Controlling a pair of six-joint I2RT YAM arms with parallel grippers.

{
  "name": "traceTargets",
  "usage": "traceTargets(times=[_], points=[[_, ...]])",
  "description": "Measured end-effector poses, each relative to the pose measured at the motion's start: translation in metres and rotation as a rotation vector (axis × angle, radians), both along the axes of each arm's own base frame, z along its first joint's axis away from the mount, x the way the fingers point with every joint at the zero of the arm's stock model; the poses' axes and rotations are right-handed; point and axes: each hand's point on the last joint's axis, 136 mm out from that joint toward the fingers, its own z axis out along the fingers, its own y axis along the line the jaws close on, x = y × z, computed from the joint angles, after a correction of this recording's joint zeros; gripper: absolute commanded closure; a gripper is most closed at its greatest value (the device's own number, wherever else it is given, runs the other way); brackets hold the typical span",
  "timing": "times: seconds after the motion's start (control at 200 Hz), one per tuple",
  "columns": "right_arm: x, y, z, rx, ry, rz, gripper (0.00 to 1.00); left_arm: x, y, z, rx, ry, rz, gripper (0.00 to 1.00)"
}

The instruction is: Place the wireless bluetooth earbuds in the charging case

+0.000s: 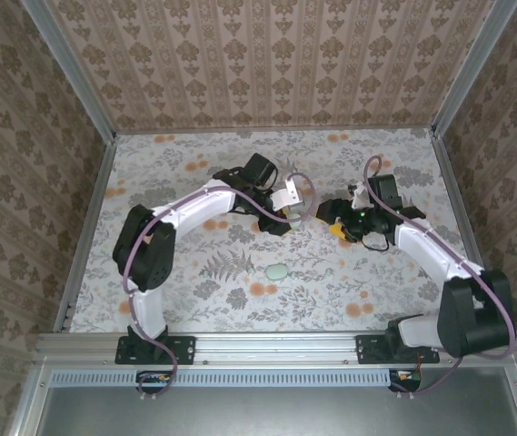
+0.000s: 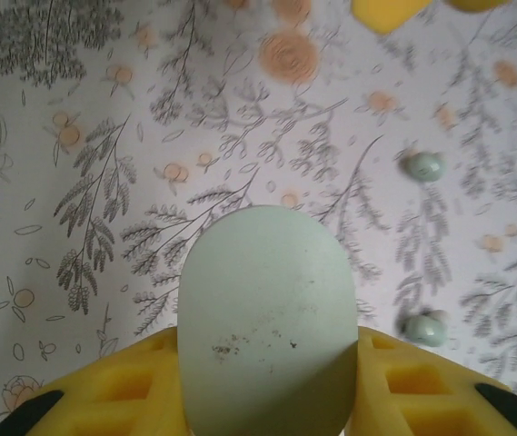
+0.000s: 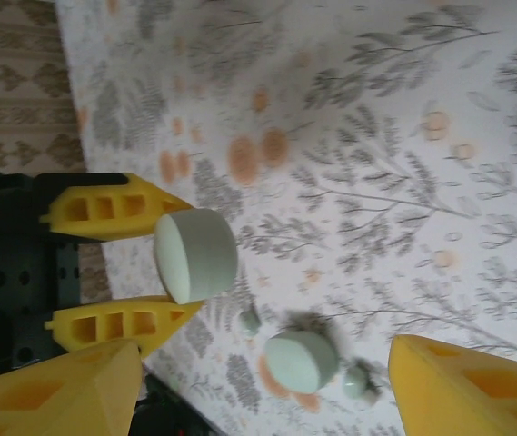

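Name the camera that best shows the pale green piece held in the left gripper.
Left wrist: the pale green piece sits large and sharp between the left gripper's yellow fingers. Right wrist shows it smaller, from the side. Top external places that gripper mid-table.

The left wrist view's bottom edge is cutting off the pale green oval piece (image 2: 265, 309) and the yellow fingers (image 2: 122, 391) of the left tool (image 2: 267, 372) beside it. An earbud (image 2: 424, 166) and a second earbud (image 2: 424, 331) are showing blurred. The right wrist view's bottom edge is cropping the right tool (image 3: 267, 350) at its fingers (image 3: 67, 391). From above, a pale object (image 1: 276, 270) on the surface (image 1: 194, 300) is reading too small to identify.
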Motion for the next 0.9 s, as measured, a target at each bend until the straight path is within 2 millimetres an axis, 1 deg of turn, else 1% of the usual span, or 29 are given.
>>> traceTargets(times=[0.04, 0.14, 0.275, 0.48, 0.555, 0.635, 0.72, 0.9], points=[[-0.003, 0.004, 0.009, 0.011, -0.021, 0.009, 0.26, -0.004, 0.001, 0.008, -0.018, 0.004, 0.000, 0.76], [-0.009, 0.014, 0.020, 0.028, -0.042, 0.029, 0.25, -0.014, 0.002, 0.023, -0.054, 0.022, -0.006, 0.77], [-0.018, 0.028, 0.023, 0.043, -0.032, 0.060, 0.23, -0.023, 0.004, 0.039, -0.094, 0.034, -0.013, 0.77], [-0.030, 0.052, 0.026, 0.064, -0.023, 0.119, 0.25, -0.038, 0.010, 0.058, -0.137, 0.045, -0.021, 0.78], [-0.032, 0.060, 0.029, 0.069, -0.020, 0.139, 0.28, -0.042, 0.013, 0.061, -0.141, 0.048, -0.019, 0.79], [-0.031, 0.067, 0.032, 0.077, -0.020, 0.150, 0.35, -0.046, 0.016, 0.062, -0.145, 0.056, -0.017, 0.79], [-0.030, 0.072, 0.034, 0.086, -0.020, 0.155, 0.42, -0.050, 0.018, 0.063, -0.148, 0.063, -0.015, 0.79], [-0.030, 0.081, 0.043, 0.126, -0.024, 0.168, 0.51, -0.055, 0.022, 0.067, -0.156, 0.065, -0.014, 0.79]])
